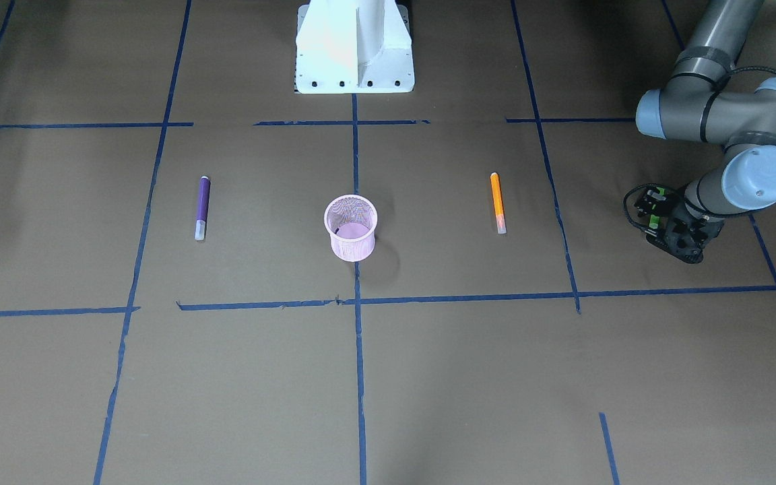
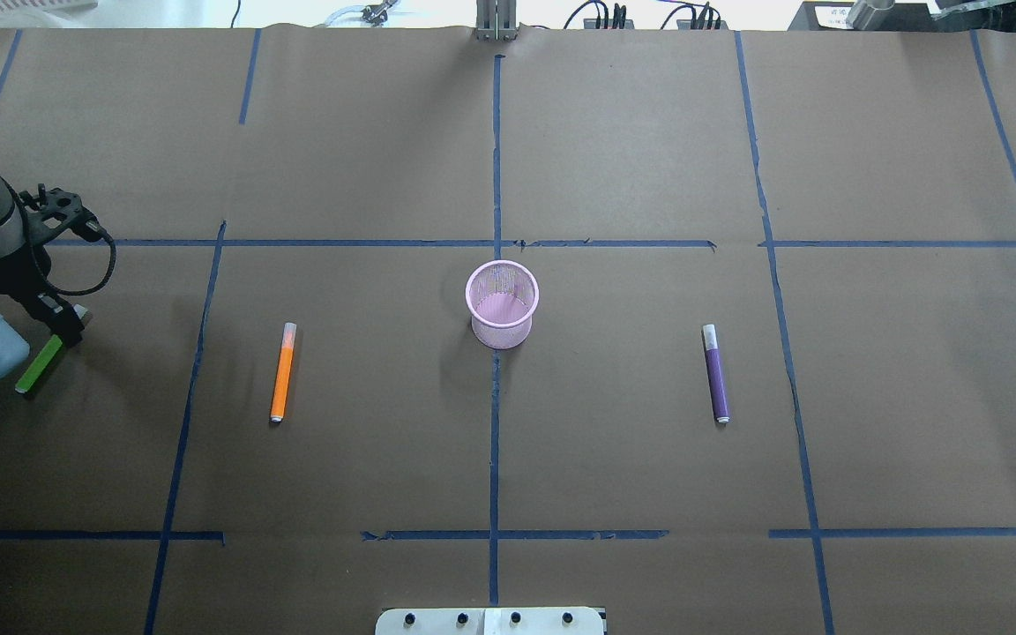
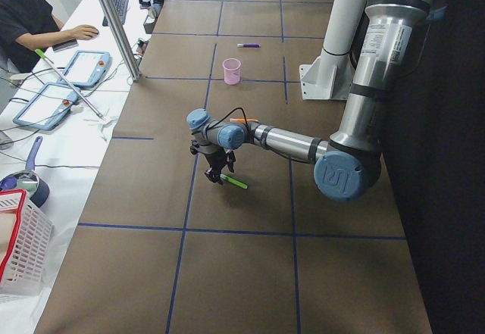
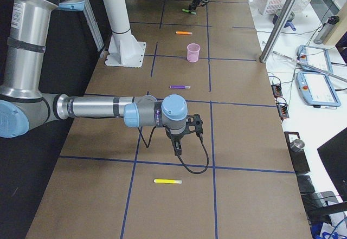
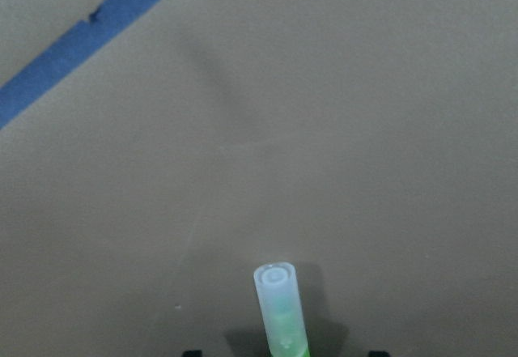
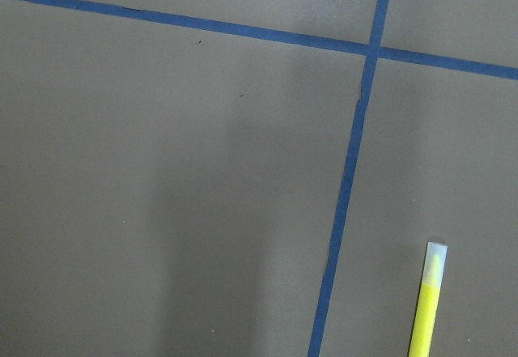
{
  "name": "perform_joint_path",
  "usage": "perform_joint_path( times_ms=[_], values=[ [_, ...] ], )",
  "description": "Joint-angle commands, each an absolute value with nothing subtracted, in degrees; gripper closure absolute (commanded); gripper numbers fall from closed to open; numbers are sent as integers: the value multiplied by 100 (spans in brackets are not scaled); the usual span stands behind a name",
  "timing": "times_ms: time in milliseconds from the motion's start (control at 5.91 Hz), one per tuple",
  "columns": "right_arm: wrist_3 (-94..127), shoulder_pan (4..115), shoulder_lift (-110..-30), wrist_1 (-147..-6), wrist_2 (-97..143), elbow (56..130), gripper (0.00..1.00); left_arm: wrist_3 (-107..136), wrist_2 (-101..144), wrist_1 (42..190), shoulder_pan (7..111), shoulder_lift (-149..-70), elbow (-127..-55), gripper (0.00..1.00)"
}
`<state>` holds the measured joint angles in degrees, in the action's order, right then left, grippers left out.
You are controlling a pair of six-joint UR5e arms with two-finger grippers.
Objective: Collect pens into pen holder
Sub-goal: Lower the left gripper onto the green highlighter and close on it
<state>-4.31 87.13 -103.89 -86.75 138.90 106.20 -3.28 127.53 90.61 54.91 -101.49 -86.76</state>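
Observation:
My left gripper (image 2: 63, 333) is low over the table's left end, closing on the green pen (image 2: 39, 363) near its cap. The pen slants back toward the robot. Its pale cap (image 5: 279, 300) pokes out ahead in the left wrist view. The pink mesh pen holder (image 2: 501, 333) stands upright at the table's centre with no pen in it. On either side of it lie the orange pen (image 2: 281, 372) and the purple pen (image 2: 717, 373). My right gripper (image 4: 177, 144) hovers near the right end, and it is open and empty. A yellow pen (image 6: 426, 300) lies close by.
Blue tape lines (image 2: 495, 176) divide the brown paper table. The white robot base (image 1: 354, 47) stands behind the holder. A person (image 3: 30, 16) sits at a side table with tablets (image 3: 79, 65), and a white basket (image 3: 19, 243) stands there too.

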Motion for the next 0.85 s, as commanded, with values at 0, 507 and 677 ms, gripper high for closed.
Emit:
perform_joint_path(
  times_ms=[0,507,677],
  values=[
    [-431,8701,-10389,-8675,13896,10617,0,-334,12753,9062,5450,-10143,-8675,32],
    [-431,8701,-10389,-8675,13896,10617,0,-325,12762,9061,5449,-10151,-8684,100],
    [-431,8701,-10389,-8675,13896,10617,0,-316,12762,9062,5449,-10160,-8753,100]
  ],
)
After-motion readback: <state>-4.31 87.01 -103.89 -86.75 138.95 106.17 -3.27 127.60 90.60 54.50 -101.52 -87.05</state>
